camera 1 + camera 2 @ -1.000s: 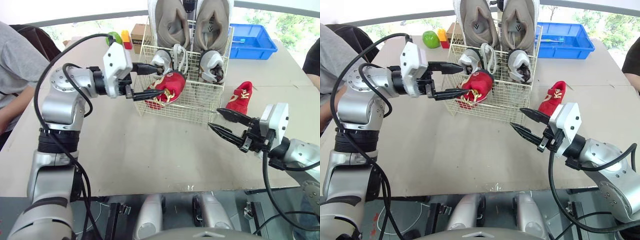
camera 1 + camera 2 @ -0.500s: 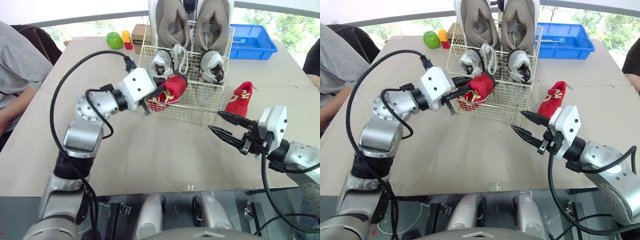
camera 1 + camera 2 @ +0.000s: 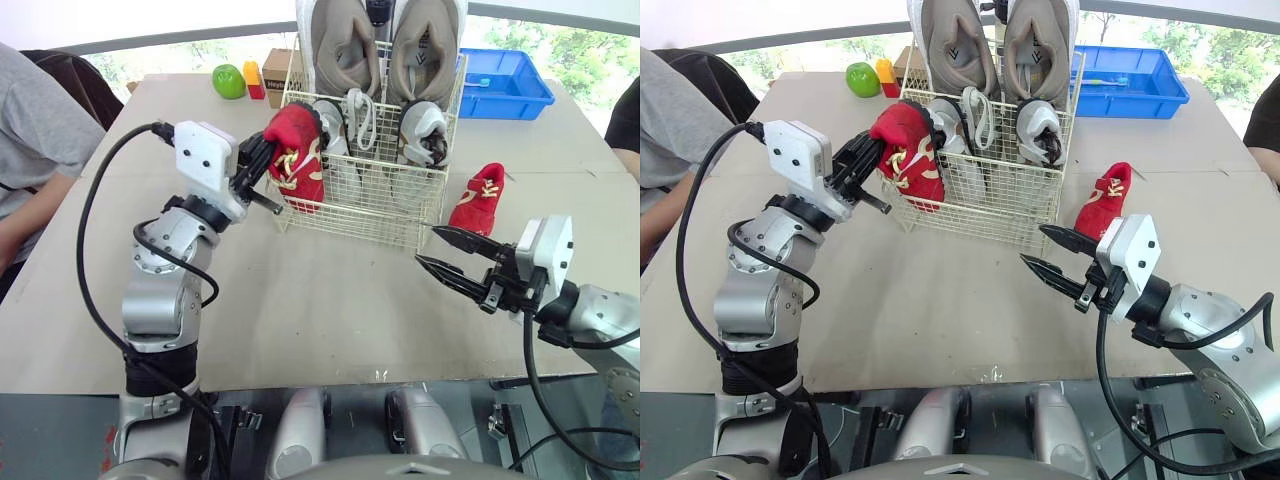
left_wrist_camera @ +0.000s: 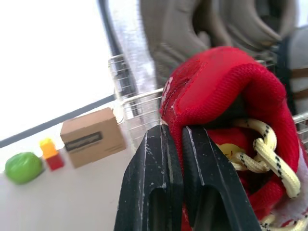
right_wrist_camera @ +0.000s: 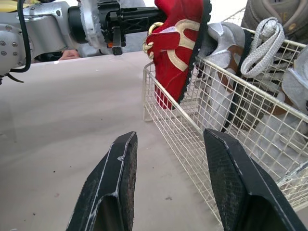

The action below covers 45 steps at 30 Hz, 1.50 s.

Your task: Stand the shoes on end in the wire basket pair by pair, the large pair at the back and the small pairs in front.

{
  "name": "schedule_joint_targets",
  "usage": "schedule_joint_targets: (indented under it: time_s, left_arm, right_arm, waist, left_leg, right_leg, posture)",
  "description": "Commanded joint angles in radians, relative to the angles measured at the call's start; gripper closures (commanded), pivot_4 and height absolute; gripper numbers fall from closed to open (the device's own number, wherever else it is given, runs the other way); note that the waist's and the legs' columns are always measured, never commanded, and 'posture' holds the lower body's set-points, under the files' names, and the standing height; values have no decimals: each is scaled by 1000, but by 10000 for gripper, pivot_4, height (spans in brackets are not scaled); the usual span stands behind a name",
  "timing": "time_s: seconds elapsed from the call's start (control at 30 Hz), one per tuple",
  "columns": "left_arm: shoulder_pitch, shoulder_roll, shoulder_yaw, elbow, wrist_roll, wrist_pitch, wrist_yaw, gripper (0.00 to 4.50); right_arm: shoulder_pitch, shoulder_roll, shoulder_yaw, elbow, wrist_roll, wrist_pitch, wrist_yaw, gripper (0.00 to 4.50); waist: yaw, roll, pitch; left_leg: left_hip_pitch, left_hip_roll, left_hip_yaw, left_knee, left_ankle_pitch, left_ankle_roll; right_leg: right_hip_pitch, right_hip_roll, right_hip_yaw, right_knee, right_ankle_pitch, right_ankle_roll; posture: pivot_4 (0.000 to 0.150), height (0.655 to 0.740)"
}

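your left arm has swung left since a moment ago. the small red fabric shoe with cream laces (image 3: 296, 155), which lay low at the basket's corner, now stands on end there.

the pale brown tabletop (image 3: 300, 300) is bare between your two arms, right down to its near edge. the white wire basket (image 3: 370, 205) sits mid-table. the large grey-tan pair of shoes (image 3: 385, 45) stands at its back, with the upper ends cut off in the head view. the small grey pair of shoes (image 3: 425, 130) stands just in front of them.

you can tell through the mesh that the held shoe's lower end is inside the basket's front-left wall. the left gripper (image 4: 175, 132) is clamped tight on its collar, and the fingers hide part of the opening.

the second red shoe (image 3: 480, 197) lies on the table just beside the basket's right side. the right gripper (image 3: 425, 246) hangs near it in front of the basket's right corner, fingers spread and holding nothing.
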Motion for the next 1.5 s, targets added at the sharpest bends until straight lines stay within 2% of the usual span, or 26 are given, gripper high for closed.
schedule_joint_targets:
  time_s: [0.03,0.2,0.5,0.6,0.73,0.87,0.93,0.97,1.0,1.07,1.1,1.17,1.23,1.33,1.43,1.5]
  left_arm:
    - [22,-27,-2,-92,-35,75,58,43791]
    - [13,-85,-4,-143,-73,192,145,43791]
    - [53,-11,-71,-105,-50,216,91,43791]
    - [48,6,-63,-81,-52,208,81,43791]
    - [35,8,0,-64,-121,213,56,43791]
    - [11,12,50,-56,-182,233,54,29253]
    - [0,12,89,-54,-223,237,55,23396]
    - [-4,10,109,-56,-250,247,56,18784]
    - [-4,11,128,-57,-271,255,60,15771]
    - [-2,12,166,-54,-304,263,71,6536]
    - [2,10,203,-57,-355,271,64,2097]
    - [7,8,259,-65,-442,285,51,2097]
    - [7,18,311,-88,-602,308,-1,2097]
    - [28,89,317,-136,-833,417,-73,2097]
    - [61,162,254,-196,-943,479,-132,2097]
    - [79,187,196,-234,-951,487,-151,2097]
  right_arm:
    - [-13,-10,-27,-13,3,-7,15,25412]
    - [-20,-12,-25,-7,3,-5,21,25412]
    - [-20,-9,-19,-9,0,-1,18,25412]
    - [-15,-11,-22,-9,0,-2,19,25412]
    - [-16,-10,-27,-9,2,2,12,25412]
    - [-36,-13,-30,30,44,86,-30,25412]
    - [-58,-5,-46,76,76,128,-51,25412]
    - [-56,-14,-47,88,71,132,-40,20510]
    - [-49,-26,-44,89,59,128,-23,19062]
    - [-48,-22,-45,88,53,126,-24,9532]
    - [-59,-9,-62,87,70,133,-49,3359]
    - [-73,9,-92,90,76,142,-96,311]
    - [-75,18,-140,102,70,155,-146,311]
    - [-73,-26,-185,140,32,220,-195,311]
    - [-137,-89,-188,226,32,329,-218,311]
    - [-221,-156,-126,297,-34,431,-258,311]
  waist:
    - [0,0,0]
    - [0,0,0]
    - [1,0,-1]
    - [1,0,-1]
    - [0,0,-1]
    - [0,0,-1]
    - [0,0,-1]
    - [0,0,-1]
    - [0,0,-1]
    - [0,0,-1]
    - [0,0,-1]
    - [-1,0,0]
    - [-1,-1,0]
    - [1,-1,0]
    - [-2,-1,0]
    - [-2,0,0]
  left_leg:
    - [0,0,0,0,0,0]
    - [0,0,0,0,0,0]
    - [3,0,0,0,0,0]
    - [6,0,0,0,0,0]
    - [15,0,0,-2,0,0]
    - [15,0,0,-2,0,0]
    - [15,0,0,-2,0,0]
    - [15,0,0,-2,0,0]
    - [14,0,0,-2,0,0]
    - [14,0,0,-2,0,0]
    - [14,0,0,-3,0,0]
    - [14,0,0,-3,0,0]
    - [13,1,0,-3,0,0]
    - [13,1,0,-3,0,0]
    - [14,0,1,-3,0,0]
    - [14,0,2,-3,0,0]
  right_leg:
    - [0,0,0,0,0,0]
    - [0,0,0,0,0,0]
    - [3,0,-1,-1,0,0]
    - [7,0,-1,-1,0,0]
    - [15,0,-1,-4,-1,0]
    - [15,0,-1,-4,0,0]
    - [15,0,0,-4,0,0]
    - [15,0,0,-4,0,0]
    - [15,0,0,-4,0,0]
    - [15,0,0,-5,0,0]
    - [15,0,0,-5,0,0]
    - [15,0,-1,-5,0,0]
    - [14,0,-1,-5,0,0]
    - [15,0,-1,-5,0,0]
    - [15,-1,0,-6,0,-1]
    - [15,-1,1,-5,-3,-4]
  posture:
    - [1500,7400]
    - [1500,7400]
    - [1500,7400]
    - [1500,7400]
    - [1500,7400]
    - [1500,7400]
    - [1500,7400]
    - [1500,7400]
    - [1500,7400]
    - [1500,7400]
    - [1500,7400]
    - [1500,7400]
    - [1500,7400]
    - [1500,7400]
    - [1500,7400]
    - [1500,7400]
